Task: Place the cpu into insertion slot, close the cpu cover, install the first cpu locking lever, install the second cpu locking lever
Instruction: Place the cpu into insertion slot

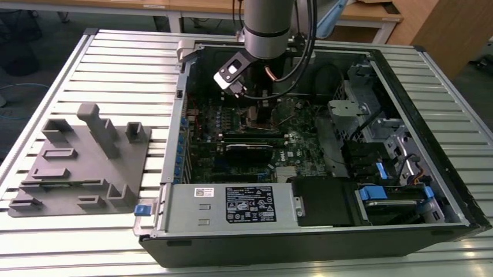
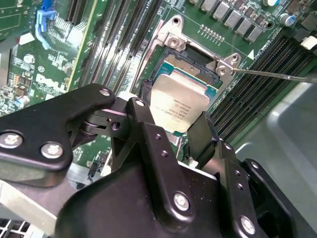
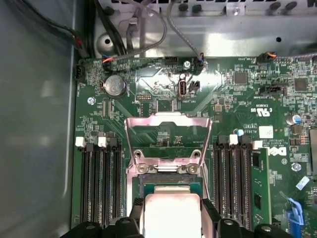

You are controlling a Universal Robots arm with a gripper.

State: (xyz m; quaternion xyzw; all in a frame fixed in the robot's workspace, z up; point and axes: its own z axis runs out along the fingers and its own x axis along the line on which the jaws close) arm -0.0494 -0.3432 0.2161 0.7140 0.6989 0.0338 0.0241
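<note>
In both wrist views my gripper (image 2: 173,119) (image 3: 171,220) is shut on the cpu (image 2: 179,105) (image 3: 171,210), a pale metal square clamped between two black fingers (image 2: 202,130). The chip hangs just above the insertion slot (image 2: 190,63) (image 3: 171,184), whose dark pin field and silver rim show past the chip's edge on the green board. The cpu cover (image 3: 167,124), a thin silver frame, stands flipped open behind the slot. A thin lever rod (image 2: 277,74) sticks out from the slot's corner. In the exterior view the gripper (image 1: 260,112) reaches down into the open computer case.
Long black memory slots (image 3: 99,183) (image 3: 237,178) run along both sides of the socket. A power supply (image 1: 246,205) sits at the case front, drive bays (image 1: 385,144) on the exterior view's right, and cables (image 3: 148,29) cross the case wall. A grey fixture block (image 1: 77,167) lies outside the case.
</note>
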